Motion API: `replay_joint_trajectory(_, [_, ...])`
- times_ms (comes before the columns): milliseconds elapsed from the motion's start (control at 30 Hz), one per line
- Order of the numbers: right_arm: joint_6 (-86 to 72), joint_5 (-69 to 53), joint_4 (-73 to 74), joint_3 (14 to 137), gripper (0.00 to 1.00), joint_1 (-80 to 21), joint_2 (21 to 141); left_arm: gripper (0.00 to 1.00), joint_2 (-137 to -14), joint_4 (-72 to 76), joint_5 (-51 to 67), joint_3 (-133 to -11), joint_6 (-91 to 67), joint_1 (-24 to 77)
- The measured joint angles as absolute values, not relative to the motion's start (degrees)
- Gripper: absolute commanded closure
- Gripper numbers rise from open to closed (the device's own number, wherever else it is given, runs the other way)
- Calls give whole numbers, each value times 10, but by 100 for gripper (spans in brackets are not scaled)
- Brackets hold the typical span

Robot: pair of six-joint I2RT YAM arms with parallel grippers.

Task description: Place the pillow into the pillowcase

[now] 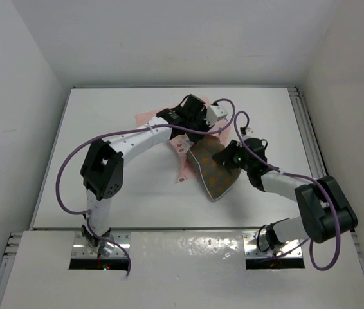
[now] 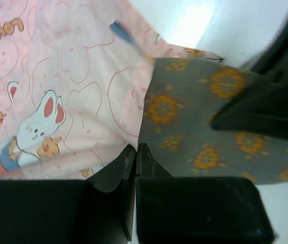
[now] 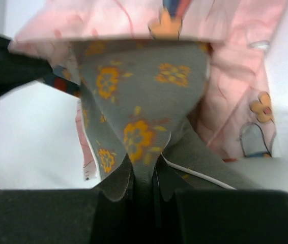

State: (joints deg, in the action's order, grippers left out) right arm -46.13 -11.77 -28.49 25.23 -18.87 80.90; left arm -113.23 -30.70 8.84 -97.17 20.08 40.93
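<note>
White table, white walls on three sides.

The pillow lies on the table, left of my right gripper, its far end under the pillowcase. The pillowcase spreads behind and leftward.

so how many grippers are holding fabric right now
2. The left gripper is shut on the pillowcase edge, right beside the pillow. The right gripper pinches the pillow's right side.
</note>
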Motion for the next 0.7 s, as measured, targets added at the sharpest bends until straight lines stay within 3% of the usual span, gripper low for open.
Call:
replay_joint_trajectory(333, [-433, -100, -268, 316, 100, -191, 648, 100, -1088, -417, 150, -1065, 244, 419])
replay_joint_trajectory(700, [-411, -35, -281, 312, 100, -210, 630, 100, -1079, -460, 161, -1098, 279, 423])
